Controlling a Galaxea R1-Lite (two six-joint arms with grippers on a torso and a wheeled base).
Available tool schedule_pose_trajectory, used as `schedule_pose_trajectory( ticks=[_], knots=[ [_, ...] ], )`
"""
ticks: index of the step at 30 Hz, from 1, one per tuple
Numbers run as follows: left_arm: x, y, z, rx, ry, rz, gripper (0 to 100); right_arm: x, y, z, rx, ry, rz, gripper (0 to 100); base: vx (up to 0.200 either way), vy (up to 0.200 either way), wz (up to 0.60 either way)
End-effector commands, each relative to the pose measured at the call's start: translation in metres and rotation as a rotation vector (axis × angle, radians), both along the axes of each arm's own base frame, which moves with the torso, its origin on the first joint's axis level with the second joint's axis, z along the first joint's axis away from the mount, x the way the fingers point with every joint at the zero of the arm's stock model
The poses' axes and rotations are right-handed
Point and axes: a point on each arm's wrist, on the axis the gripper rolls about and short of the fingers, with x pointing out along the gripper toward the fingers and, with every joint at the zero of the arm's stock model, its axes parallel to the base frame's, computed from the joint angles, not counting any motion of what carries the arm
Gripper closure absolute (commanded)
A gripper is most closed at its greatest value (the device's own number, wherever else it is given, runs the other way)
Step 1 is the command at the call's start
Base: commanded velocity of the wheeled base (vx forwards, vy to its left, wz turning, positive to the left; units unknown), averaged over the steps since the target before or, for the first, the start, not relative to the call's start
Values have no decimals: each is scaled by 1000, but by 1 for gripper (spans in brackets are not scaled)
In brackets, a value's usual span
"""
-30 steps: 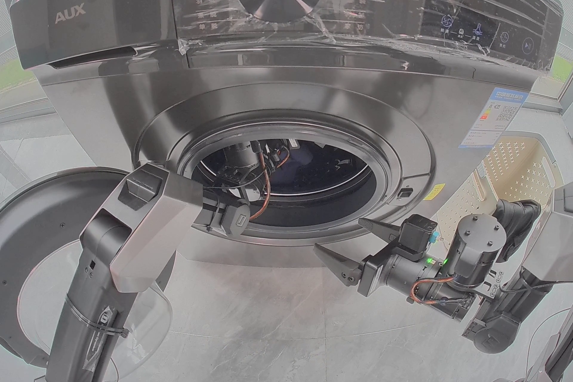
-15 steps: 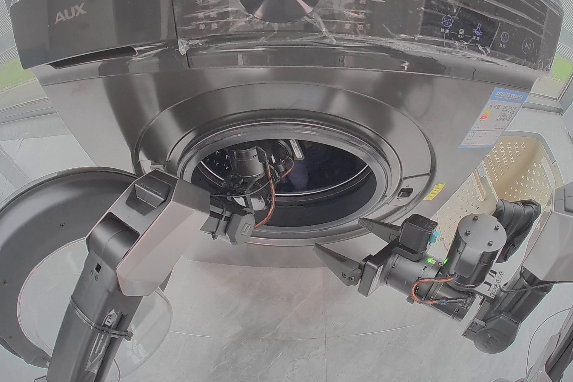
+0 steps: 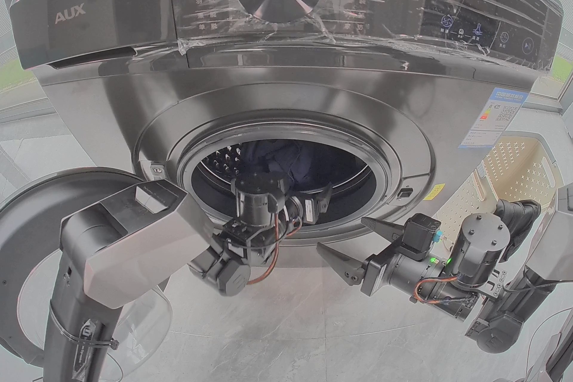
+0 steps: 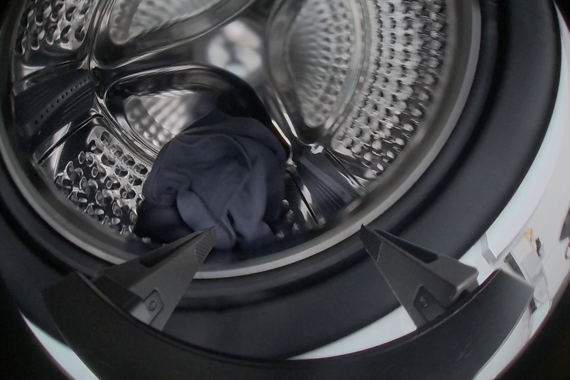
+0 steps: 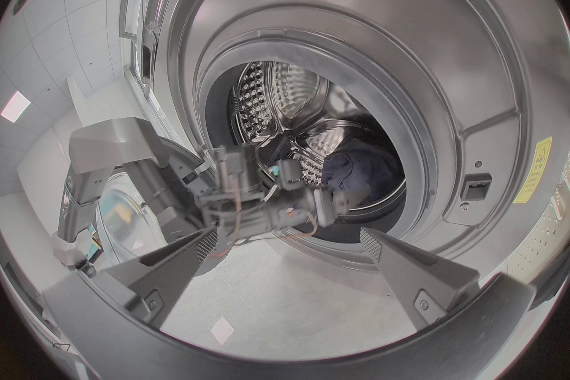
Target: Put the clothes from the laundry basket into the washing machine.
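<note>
The dark garment (image 4: 214,185) is lying on the drum floor of the washing machine (image 3: 298,96), so the left hand (image 4: 286,231) is hanging wide and empty at the opening's 6 o'clock rim. The right hand (image 3: 341,235), equally wide and empty, is hovering at 5 o'clock, toward the laundry basket (image 3: 519,168) at 3 o'clock, probably placed for another pickup. The door (image 3: 36,210) is standing swung out at 9 o'clock.

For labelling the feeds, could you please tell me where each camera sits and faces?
Head view: on the head, looking down at the washing machine; both arms show.
Left wrist view: faces into the drum; open left end effector shows.
Right wrist view: faces the machine's front; open right end effector shows.
All share the dark garment.
</note>
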Motion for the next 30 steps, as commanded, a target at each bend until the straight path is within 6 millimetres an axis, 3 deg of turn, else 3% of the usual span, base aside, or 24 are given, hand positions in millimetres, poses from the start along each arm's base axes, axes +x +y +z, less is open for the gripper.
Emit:
schedule_pose_trajectory(
  ticks=[1, 5, 6, 7, 8, 11, 13, 17, 30],
  knots=[
    [-85, 9, 23, 40, -77, -146, 0, -16, -12, 15, 20, -25, -1, 0, 0, 0, 0],
    [-107, 16, 34, 23, -114, -172, 0, -26, -21, 16, 15, -19, -14, 0, 0, 0, 0],
    [-129, 23, 43, 11, -113, -199, 0, -36, -31, 16, 2, -10, -25, 0, 0, 0, 0],
    [-135, 24, 45, 9, -112, -205, 0, -38, -33, 17, 1, -9, -28, 0, 0, 0, 0],
    [-153, 29, 53, -2, -110, -228, 0, -45, -40, 20, 7, -14, -33, 0, 0, 0, 0],
    [-170, 42, 60, -13, -93, -237, 0, -54, -48, 26, 21, -30, -36, 0, 0, 0, 0],
    [-192, 65, 66, -14, -78, -225, 0, -66, -60, 36, 51, -64, -57, 0, 0, 0, 0],
    [-216, 93, 74, -20, -83, -225, 0, -78, -77, 40, 54, -80, -110, 0, 0, 0, 0],
    [-267, 156, 90, -60, -111, -121, 0, -71, -119, 40, -24, -107, -342, 0, 0, 0, 0]
  ],
)
